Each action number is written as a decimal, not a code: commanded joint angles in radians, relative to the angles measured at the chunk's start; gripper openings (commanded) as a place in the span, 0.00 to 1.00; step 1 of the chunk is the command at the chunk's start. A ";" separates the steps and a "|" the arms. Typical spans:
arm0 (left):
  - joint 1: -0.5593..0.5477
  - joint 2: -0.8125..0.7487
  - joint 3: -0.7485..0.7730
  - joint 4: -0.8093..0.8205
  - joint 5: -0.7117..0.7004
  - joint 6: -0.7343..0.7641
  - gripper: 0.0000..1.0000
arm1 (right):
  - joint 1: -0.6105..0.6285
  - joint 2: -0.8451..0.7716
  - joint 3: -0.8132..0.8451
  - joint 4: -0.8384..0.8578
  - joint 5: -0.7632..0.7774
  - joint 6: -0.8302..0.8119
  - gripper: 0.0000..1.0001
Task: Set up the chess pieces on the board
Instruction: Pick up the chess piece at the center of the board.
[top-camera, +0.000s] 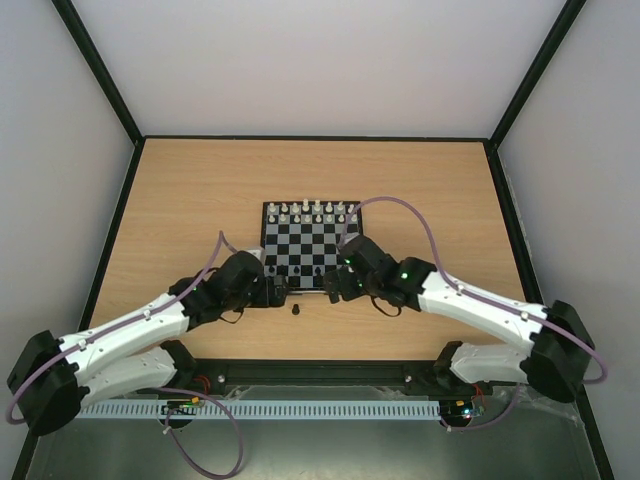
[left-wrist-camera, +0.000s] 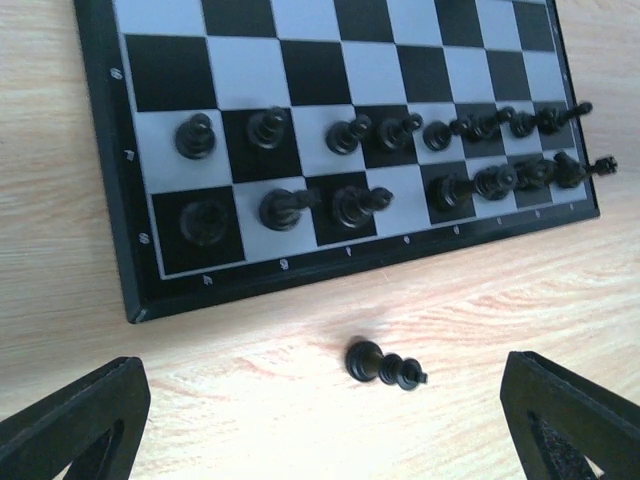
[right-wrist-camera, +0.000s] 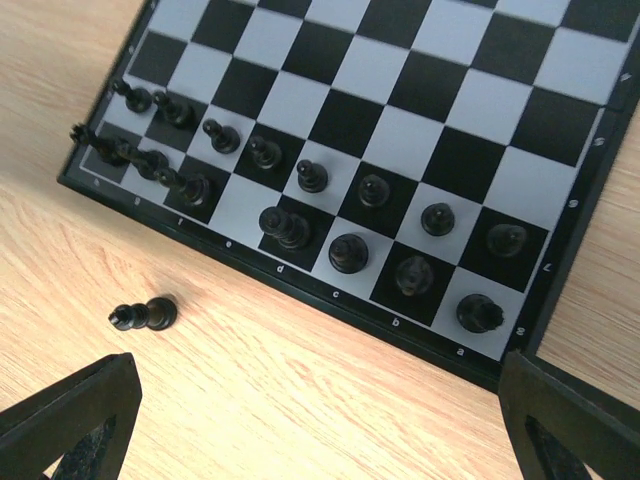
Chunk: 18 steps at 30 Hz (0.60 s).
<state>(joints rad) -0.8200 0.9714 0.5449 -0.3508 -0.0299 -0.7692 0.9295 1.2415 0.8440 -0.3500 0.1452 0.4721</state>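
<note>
1. The board (top-camera: 313, 248) lies square to the table (top-camera: 180, 200), with its white rows along the far edge and its black rows along the near edge.
2. Fifteen black chess pieces (right-wrist-camera: 312, 177) stand on the board: eight in the second row from the near edge and seven in the row at the edge itself.
3. One light square in that edge row is bare, above the border letter e.
4. One more black piece (left-wrist-camera: 385, 367) is on the table just off the board's near edge, a little left of its middle and not touching the border.
5. In the left wrist view this piece's long axis runs left to right, with the broad base to the left and the knobbed top to the right. In the right wrist view the top points left. It stands upright.
6. The white pieces (top-camera: 312, 211) fill two rows at the board's far edge; they are too small to count.
7. The left gripper (left-wrist-camera: 322, 400) is just off the board's near left corner, with its two fingers (left-wrist-camera: 80, 420) spread wide and nothing between them.
8. The right gripper (right-wrist-camera: 315, 400) is over the board's near edge, to the right of the loose piece, also spread wide and holding nothing.
</note>
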 joint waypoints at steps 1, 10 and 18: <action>-0.047 0.046 0.064 -0.062 0.013 0.006 0.99 | -0.008 -0.116 -0.069 0.036 0.059 0.052 0.99; -0.206 0.218 0.125 -0.109 -0.060 -0.038 0.99 | -0.026 -0.218 -0.176 0.077 0.067 0.081 0.99; -0.247 0.295 0.175 -0.122 -0.100 -0.041 0.90 | -0.030 -0.256 -0.206 0.085 0.060 0.078 0.98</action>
<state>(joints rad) -1.0435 1.2251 0.6697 -0.4450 -0.0856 -0.8013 0.9031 1.0157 0.6514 -0.2813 0.1921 0.5426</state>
